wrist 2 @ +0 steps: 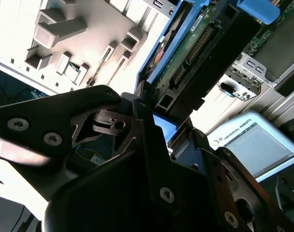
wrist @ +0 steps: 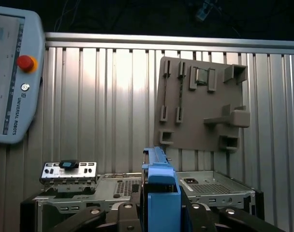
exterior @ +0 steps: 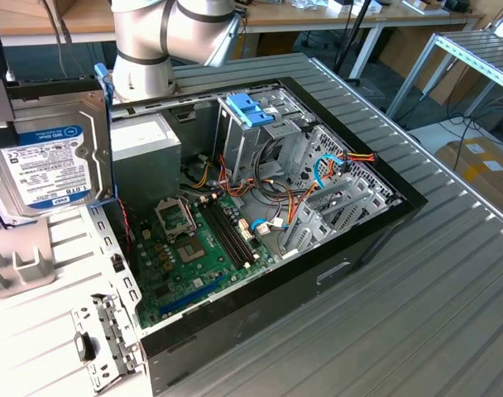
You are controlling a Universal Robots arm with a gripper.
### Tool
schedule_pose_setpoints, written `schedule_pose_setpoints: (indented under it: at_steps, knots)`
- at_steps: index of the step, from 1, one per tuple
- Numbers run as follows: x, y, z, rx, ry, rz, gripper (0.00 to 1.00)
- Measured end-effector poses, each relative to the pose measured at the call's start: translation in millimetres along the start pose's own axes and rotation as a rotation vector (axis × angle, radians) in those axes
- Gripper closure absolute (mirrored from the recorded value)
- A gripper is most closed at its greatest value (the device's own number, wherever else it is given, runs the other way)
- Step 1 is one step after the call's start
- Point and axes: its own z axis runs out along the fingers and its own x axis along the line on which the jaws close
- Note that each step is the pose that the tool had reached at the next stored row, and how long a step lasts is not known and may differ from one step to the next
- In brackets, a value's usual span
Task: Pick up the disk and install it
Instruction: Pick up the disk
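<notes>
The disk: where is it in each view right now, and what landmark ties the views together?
Exterior view: the disk hangs at the exterior view's left, label toward the camera.
Second wrist view: the disk shows its circuit board, clamped in the gripper.
First wrist view: the disk is edge-on, blue rail foremost, in the gripper.
Shared landmark: the beige fixture board.

The exterior view looks down at an angle, from close by, into the open case (exterior: 276, 207). Both wrist views ride just behind the gripper (wrist: 159, 209), sharing the disk (wrist: 159, 186), beige plate (wrist: 198, 104) and pendant (wrist: 11, 72).
</notes>
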Motion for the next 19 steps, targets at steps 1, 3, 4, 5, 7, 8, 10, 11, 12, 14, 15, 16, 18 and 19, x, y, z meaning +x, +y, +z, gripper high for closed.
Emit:
schedule_pose_setpoints:
  at_steps: [1, 3, 4, 5, 7, 8, 10, 11, 12, 14, 15, 16, 18, 19]
  knots:
    - [1.3, -1.8, -0.3, -0.0015, 0.0001, 0.0, 0.63]
    - [3.3, -5.1, -0.7, -0.004, 0.0001, 0.0, 0.63]
    - [4.0, -6.5, -0.8, -0.005, 0.0002, 0.0, 0.63]
    - [5.0, -8.2, -0.9, -0.0062, 0.0001, 0.0, 0.63]
    - [6.6, -11.8, -1.2, -0.0086, -0.0001, 0.0, 0.63]
    - [7.4, -13.6, -1.5, -0.0101, 0.0001, 0.001, 0.63]
    - [9.9, -19.4, -2.1, -0.0139, 0.0001, 0.001, 0.63]
    - [10.6, -21.2, -2.3, -0.0151, 0.0, 0.001, 0.63]
    - [11.5, -23.3, -2.5, -0.0166, 0.0001, 0.001, 0.63]
    - [14.4, -31.4, -3.2, -0.0216, 0.0, 0.001, 0.63]
    - [15.4, -34.3, -3.6, -0.0234, 0.0001, 0.001, 0.63]
    - [16.4, -36.9, -3.8, -0.025, 0.0001, 0.001, 0.63]
    - [18.2, -43.4, -4.5, -0.029, 0.0002, 0.002, 0.63]
    - [19.0, -46.6, -4.7, -0.031, 0.0001, 0.002, 0.63]
